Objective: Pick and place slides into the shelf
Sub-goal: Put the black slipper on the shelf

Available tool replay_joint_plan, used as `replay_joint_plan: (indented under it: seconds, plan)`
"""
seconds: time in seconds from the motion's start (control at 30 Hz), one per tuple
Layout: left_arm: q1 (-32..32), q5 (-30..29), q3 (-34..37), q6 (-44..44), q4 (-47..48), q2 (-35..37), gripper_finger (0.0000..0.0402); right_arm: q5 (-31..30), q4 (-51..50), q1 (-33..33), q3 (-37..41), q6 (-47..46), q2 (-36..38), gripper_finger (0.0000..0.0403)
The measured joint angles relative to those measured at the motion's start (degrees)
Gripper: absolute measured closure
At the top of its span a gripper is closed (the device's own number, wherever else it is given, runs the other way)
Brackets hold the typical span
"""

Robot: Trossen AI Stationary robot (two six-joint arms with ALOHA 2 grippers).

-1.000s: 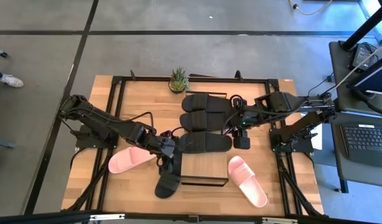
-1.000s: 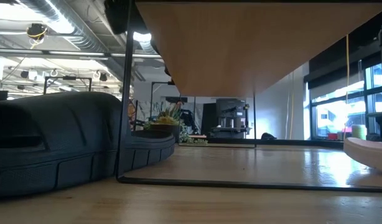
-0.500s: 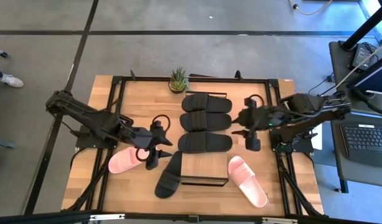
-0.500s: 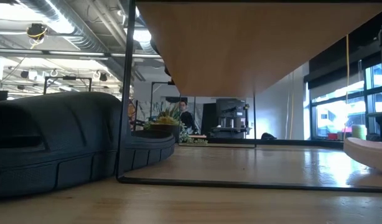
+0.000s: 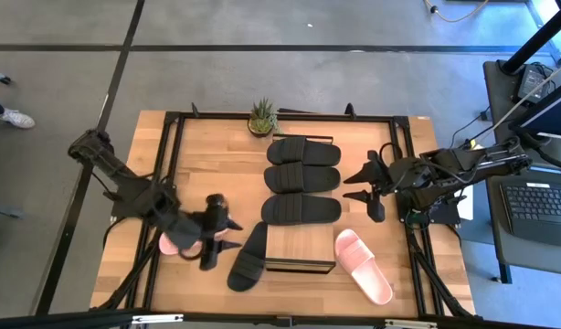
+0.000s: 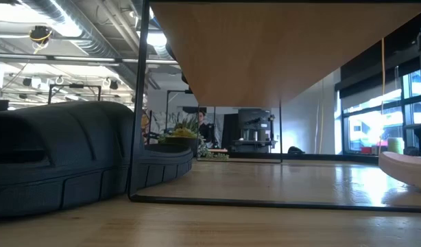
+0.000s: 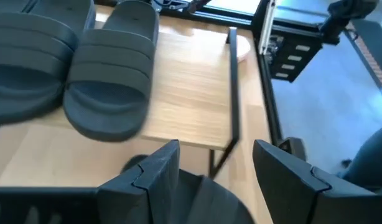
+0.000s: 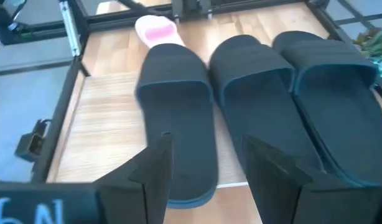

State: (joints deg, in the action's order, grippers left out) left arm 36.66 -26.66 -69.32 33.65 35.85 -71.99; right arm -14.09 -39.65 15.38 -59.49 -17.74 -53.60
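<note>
Black slide [image 5: 248, 258] on the table just beside the open, seemingly empty left gripper [image 5: 227, 235].

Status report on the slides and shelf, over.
Left gripper open, empty, above pink slide. Right gripper open, empty, beside shelf. Three black slides on shelf; one black and two pink on the table. Nothing blocking.

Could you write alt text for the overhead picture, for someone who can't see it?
Three black slides lie in a row on a low wooden shelf, seen from above. A fourth black slide and two pink slides rest on the table, and both robot arms stand off to the sides, holding nothing.
</note>
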Motion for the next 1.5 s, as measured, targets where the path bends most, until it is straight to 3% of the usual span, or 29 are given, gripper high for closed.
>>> replay_joint_plan:
  seconds: [0.2,0.4,0.53,0.7,0.87,1.1,1.27,1.5]
  plan:
    - [7.39,-9.63,-0.03,8.81,0.61,-2.6,0.0207,-0.02,3.65,-3.13,3.61,2.99,1.89,0.0216]
    - [9.16,-10.33,-3.35,13.52,3.06,-10.49,0.0207,0.01,4.29,-5.95,3.64,5.42,1.96,0.0216]
    - [9.14,-8.27,-9.18,19.46,13.29,-17.71,0.0207,0.02,4.3,-7.06,3.64,6.07,1.96,0.0216]
    - [9.7,-1.66,-17.65,27.21,27.44,-27.38,0.0207,0.13,4.26,-7.35,3.64,6.05,1.96,0.0216]
    - [10.72,1.18,-24.32,30.9,35.92,-35.57,0.0207,0.17,4.26,-7.35,3.64,6.09,1.95,0.0216]
    - [11.45,2.86,-26.73,32.96,36.51,-41.74,0.0207,0.17,4.24,-7.35,3.64,6.41,1.95,0.0216]
    - [12.52,4.18,-26.71,39.53,35.12,-43.87,0.0207,0.17,3.92,-7.35,3.64,6.43,1.95,0.0216]
    - [15.42,1.05,-26.73,41.27,31.37,-43.87,0.0207,0.15,3.56,-7.35,3.64,7.82,1.94,0.0216]
